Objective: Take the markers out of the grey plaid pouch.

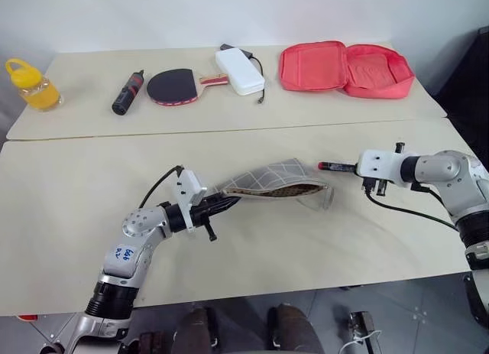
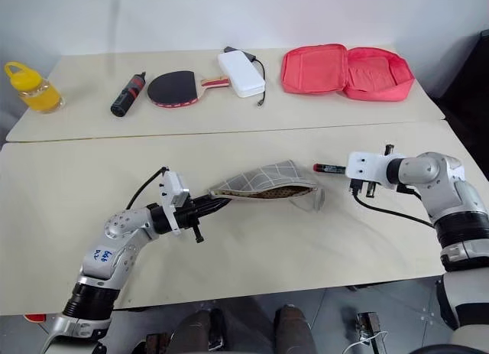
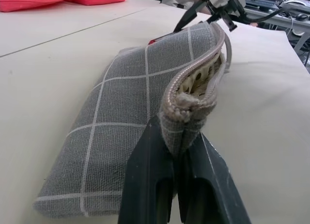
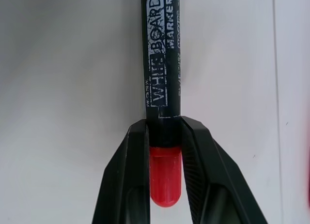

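My left gripper point(image 3: 179, 151) is pinched on the grey plaid pouch point(image 1: 271, 180), lifting its end off the table point(image 1: 252, 247); my right gripper point(image 4: 164, 137) is clamped on a whiteboard marker point(image 4: 160, 64) beside it.

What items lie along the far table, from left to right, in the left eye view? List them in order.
Yellow bottle → black-and-red cylinder → table tennis paddle → white power bank → red zip case.

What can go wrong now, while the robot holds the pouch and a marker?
The right end effector grips the whiteboard marker near its red end only, so it may tilt or slip. The left end effector pinches just one corner of the grey plaid pouch, whose open mouth sags; anything inside might spill.
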You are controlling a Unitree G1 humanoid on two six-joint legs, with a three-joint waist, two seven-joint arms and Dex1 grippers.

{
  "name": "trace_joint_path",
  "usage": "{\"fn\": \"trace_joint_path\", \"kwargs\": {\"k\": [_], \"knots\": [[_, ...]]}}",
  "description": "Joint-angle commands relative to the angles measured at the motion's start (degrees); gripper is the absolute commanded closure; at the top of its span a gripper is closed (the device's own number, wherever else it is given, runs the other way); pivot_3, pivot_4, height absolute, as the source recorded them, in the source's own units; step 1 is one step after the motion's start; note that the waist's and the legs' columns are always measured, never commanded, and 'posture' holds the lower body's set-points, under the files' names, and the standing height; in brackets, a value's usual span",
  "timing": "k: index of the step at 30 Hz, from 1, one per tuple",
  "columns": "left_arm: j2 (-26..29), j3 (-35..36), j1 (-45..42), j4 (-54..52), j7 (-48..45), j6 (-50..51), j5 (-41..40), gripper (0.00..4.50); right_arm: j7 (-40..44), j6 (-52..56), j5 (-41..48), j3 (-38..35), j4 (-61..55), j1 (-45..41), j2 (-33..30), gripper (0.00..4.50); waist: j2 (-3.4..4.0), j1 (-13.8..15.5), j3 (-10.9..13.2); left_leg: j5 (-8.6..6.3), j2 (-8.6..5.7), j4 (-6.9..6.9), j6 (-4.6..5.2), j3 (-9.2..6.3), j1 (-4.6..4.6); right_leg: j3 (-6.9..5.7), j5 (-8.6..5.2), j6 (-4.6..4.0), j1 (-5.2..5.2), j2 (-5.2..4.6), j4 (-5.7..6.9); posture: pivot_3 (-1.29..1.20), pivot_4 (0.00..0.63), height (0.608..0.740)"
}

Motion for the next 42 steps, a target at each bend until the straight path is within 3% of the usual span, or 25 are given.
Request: {"fn": "trace_joint_path", "kwargs": {"k": [1,6,11,17,22,27,30,34,39,42], "knots": [[-0.2,0.1,0.5,-1.3,-0.1,-0.7,-0.1,4.50,0.3,-1.9,-0.3,-0.5,2.6,-0.5,0.0,3.97,0.00,0.0,0.0,0.00,0.00,0.00,0.00,0.00,0.01,0.00,0.00,0.00,0.01,0.00,0.00,0.00,0.150,0.740],[-0.3,0.0,0.5,-1.4,-0.1,-0.7,0.0,4.50,1.6,-1.8,1.0,-1.4,3.2,-1.3,0.5,3.97,0.00,0.0,0.0,0.00,0.00,0.02,0.00,-0.03,0.01,0.00,0.00,0.00,0.04,0.00,0.01,0.00,0.150,0.740],[-0.5,0.0,0.2,-1.3,0.1,-0.7,0.0,4.50,3.8,-0.1,1.4,-1.5,1.4,-0.7,-0.1,2.40,0.00,0.0,0.0,0.00,0.00,0.02,0.00,-0.04,0.02,-0.01,0.00,0.00,0.03,0.00,0.04,0.00,0.150,0.740],[-0.6,0.0,0.1,-1.3,0.0,-0.6,-0.1,4.50,9.1,4.0,6.2,-4.8,-5.5,-0.3,-0.6,2.40,0.00,0.0,0.0,0.00,0.00,0.03,0.00,-0.04,0.01,-0.01,0.00,0.00,0.03,0.00,0.05,0.00,0.150,0.740],[-0.9,0.4,-0.1,-1.7,0.2,0.2,-0.9,4.50,14.6,13.2,18.4,-9.7,-19.3,-2.0,2.4,2.40,0.02,-0.1,0.0,0.00,0.00,0.02,0.00,-0.03,0.01,0.04,0.00,0.00,-0.03,0.00,0.11,0.00,0.150,0.740],[-1.5,0.7,-0.9,-2.1,0.4,1.3,-1.7,4.50,16.6,29.8,32.8,-13.0,-37.5,-2.1,7.4,2.40,0.02,0.2,0.0,0.00,0.02,0.04,0.00,-0.11,0.00,0.00,0.00,0.00,-0.02,0.00,0.16,0.00,0.150,0.740],[-1.6,1.1,-1.6,-2.0,0.7,1.7,-1.9,4.50,17.3,39.1,37.1,-11.0,-47.0,1.8,7.6,3.01,0.02,1.2,0.0,-0.01,0.00,0.03,0.02,-0.14,-0.03,-0.02,0.00,0.00,-0.02,-0.02,0.14,0.00,0.150,0.740],[-1.8,1.3,-2.1,-2.1,0.9,1.5,-1.8,4.50,16.3,40.4,36.1,-10.1,-50.5,5.8,7.5,4.44,0.00,1.9,0.0,-0.06,-0.05,0.06,0.07,-0.20,-0.07,-0.09,0.01,0.01,0.08,-0.05,-0.06,0.00,0.150,0.740],[-1.8,1.4,-2.8,-2.5,1.4,1.4,-1.6,4.50,16.0,42.7,39.4,-11.1,-53.4,7.4,8.5,4.48,0.00,1.4,0.0,-0.06,-0.03,0.08,0.08,-0.18,-0.08,-0.08,0.01,0.02,0.04,-0.02,0.00,0.00,0.150,0.740],[-2.0,1.3,-3.6,-2.8,1.6,1.5,-1.6,4.50,15.7,37.9,33.9,-8.3,-51.2,9.5,7.0,4.48,0.00,1.5,0.0,-0.05,-0.02,0.06,0.07,-0.18,-0.07,-0.08,0.01,0.02,0.04,0.02,0.00,0.00,0.150,0.740]]}}
